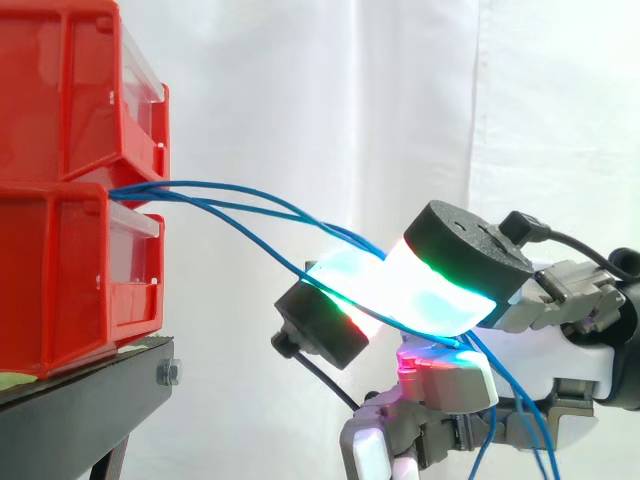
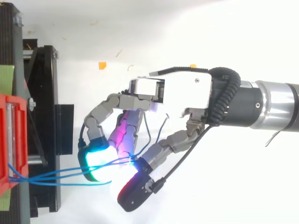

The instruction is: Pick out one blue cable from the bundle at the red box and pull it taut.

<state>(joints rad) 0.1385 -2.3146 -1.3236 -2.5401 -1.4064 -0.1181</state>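
Several thin blue cables (image 1: 230, 190) come out between the two stacked red bins (image 1: 60, 110) and run right in loose curves to my hand (image 1: 570, 350). In the top view the cables (image 2: 46, 176) leave the red bin (image 2: 11, 140) and meet at my hand (image 2: 182, 93). My fingers are curled, and the glowing green fingertip (image 1: 430, 290) and the thumb pad pinch at least two strands where they cross. Beyond the pinch the strands drop down in front of the palm. One strand passes under the green fingertip (image 2: 98, 163) and runs on into my hand.
The bins sit on a black stand (image 1: 90, 400) at the left, with a bolt at its corner. A white curtain hangs behind. In the top view a small orange scrap (image 2: 102, 65) lies on the white floor, and green tape (image 2: 5, 74) marks the stand.
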